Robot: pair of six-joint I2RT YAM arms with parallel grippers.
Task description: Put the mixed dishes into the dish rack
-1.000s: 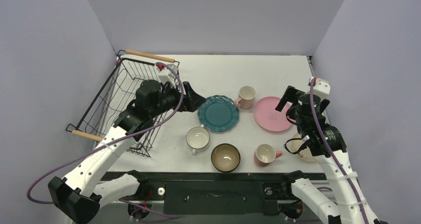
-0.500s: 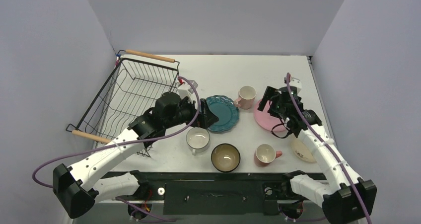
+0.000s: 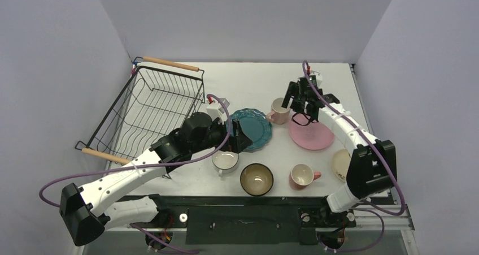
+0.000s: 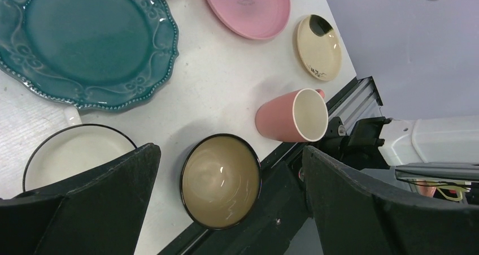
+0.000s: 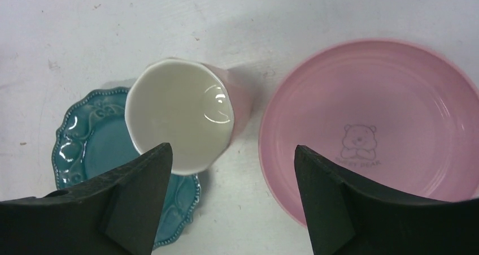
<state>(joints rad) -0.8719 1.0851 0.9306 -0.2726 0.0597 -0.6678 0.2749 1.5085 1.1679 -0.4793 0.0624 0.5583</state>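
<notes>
Dish rack (image 3: 148, 105): at 10 o'clock on the table, seen from above. Nothing is in it, and all seven dishes stand on the tabletop.

Right gripper (image 5: 231, 153): jaws apart, holding nothing, poised low over the far pink mug (image 5: 181, 116) at about 1 o'clock. In the wrist view the mug's mouth sits off toward one finger, not centred in the gap. The pink plate (image 5: 373, 130) lies just beside the mug at its 4 o'clock. The teal plate (image 5: 96, 147) lies just beside it at its 8 o'clock.

Left gripper (image 4: 229, 153): jaws wide, empty, hovers at the near edge of the teal plate. The white mug (image 4: 73, 153) is at its 7 o'clock and the dark bowl (image 4: 220, 181) at its 5 o'clock. Further out are the near pink mug (image 4: 294, 115) and the cream plate (image 4: 319, 47), toward 4 to 5 o'clock on the table.

Step in hand, as I read it: the right arm picks the far pink mug.
- Centre first. Either put the mug wall between the fingers, one inside the mouth, or straddle the whole body.
- Keep the outer finger off both plate rims as it comes down.
- Close firmly, since glazed ceramic looks slippery.
- Lift straight up before swinging toward 10 o'clock.
- The left arm lies across that route, so it needs room or the mug may clip it.
</notes>
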